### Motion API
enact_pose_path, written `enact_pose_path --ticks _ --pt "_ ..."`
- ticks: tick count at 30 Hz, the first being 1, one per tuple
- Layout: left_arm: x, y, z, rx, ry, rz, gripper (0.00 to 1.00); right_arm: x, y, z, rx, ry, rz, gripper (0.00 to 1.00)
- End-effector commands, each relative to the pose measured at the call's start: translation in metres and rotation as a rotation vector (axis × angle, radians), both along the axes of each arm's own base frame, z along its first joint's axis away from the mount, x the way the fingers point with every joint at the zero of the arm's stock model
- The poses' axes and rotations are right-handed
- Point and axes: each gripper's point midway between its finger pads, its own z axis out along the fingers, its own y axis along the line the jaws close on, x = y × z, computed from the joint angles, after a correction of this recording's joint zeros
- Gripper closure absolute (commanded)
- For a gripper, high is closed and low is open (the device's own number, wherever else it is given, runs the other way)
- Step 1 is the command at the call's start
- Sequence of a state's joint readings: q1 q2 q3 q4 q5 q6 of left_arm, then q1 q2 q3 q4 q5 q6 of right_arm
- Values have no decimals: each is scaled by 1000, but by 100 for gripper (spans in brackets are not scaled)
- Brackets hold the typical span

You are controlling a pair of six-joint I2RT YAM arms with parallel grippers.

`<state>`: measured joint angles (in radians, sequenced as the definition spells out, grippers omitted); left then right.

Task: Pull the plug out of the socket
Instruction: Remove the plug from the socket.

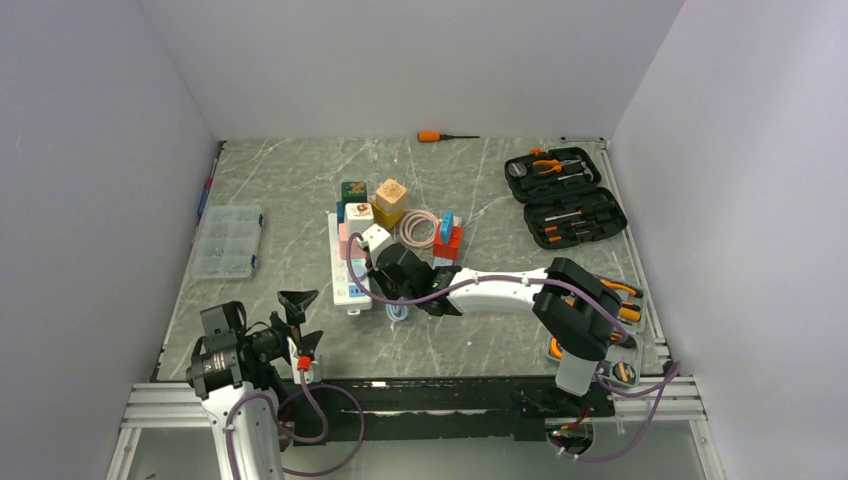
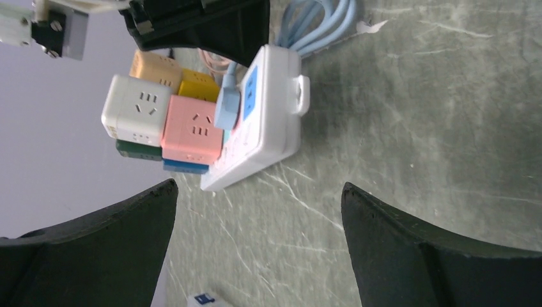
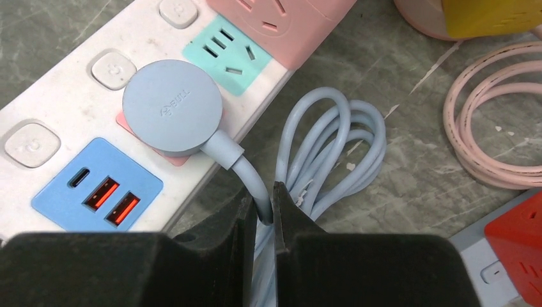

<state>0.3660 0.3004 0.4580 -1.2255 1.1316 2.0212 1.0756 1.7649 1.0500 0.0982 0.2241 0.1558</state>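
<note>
The socket point(image 3: 67, 96) is a long white strip with pastel outlets, lying mid-table point(image 1: 350, 272). A round pale-blue plug point(image 3: 172, 105) sits in its pink outlet, beside lit USB ports. Its blue cable point(image 3: 332, 147) loops on the table next to the strip. My right gripper point(image 3: 263, 199) is shut on this cable just below the plug, at the strip's right side point(image 1: 388, 290). My left gripper point(image 1: 300, 322) hangs open near the front left, apart from the strip. In the left wrist view its fingers frame bare table point(image 2: 259, 187), with the socket point(image 2: 275, 121) and plug point(image 2: 227, 105) beyond.
Cube adapters point(image 1: 390, 195) cluster at the strip's far end, with a coiled pink cable point(image 1: 418, 228) and a red cube point(image 1: 448, 240) to the right. An open tool case point(image 1: 565, 195) lies back right, a clear parts box point(image 1: 228, 240) left, a screwdriver point(image 1: 440, 136) at the back.
</note>
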Motion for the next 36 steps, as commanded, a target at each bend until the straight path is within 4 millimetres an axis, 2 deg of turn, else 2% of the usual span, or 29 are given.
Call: enact_pose_path --ticks 1,5,9,12,16,19,23,28,32,36 --pt "11 -14 25 78 -382 -176 1 4 36 78 267 -43 13 99" --pt "18 -16 28 59 -459 -207 1 1 36 78 286 -30 17 100" --pt "13 -17 9 126 -462 -264 1 -1 38 81 301 -23 26 100" --pt "14 -19 4 145 -497 -309 1 -1 40 86 311 -25 33 100" --pt "29 -17 -6 231 -556 -359 1 -1 44 88 308 -22 44 100" --pt "43 -15 -11 283 -500 -362 1 -2 45 87 303 -21 49 100" --pt "59 -19 -7 342 -547 -362 1 -2 48 88 308 -14 53 100" --pt "68 -29 -7 384 -594 -394 1 -1 52 90 309 -7 61 100" --pt "72 -32 -10 403 -608 -419 13 -1 53 92 307 -2 62 100" --pt "74 -35 -11 416 -626 -428 34 -2 52 87 291 3 63 100"
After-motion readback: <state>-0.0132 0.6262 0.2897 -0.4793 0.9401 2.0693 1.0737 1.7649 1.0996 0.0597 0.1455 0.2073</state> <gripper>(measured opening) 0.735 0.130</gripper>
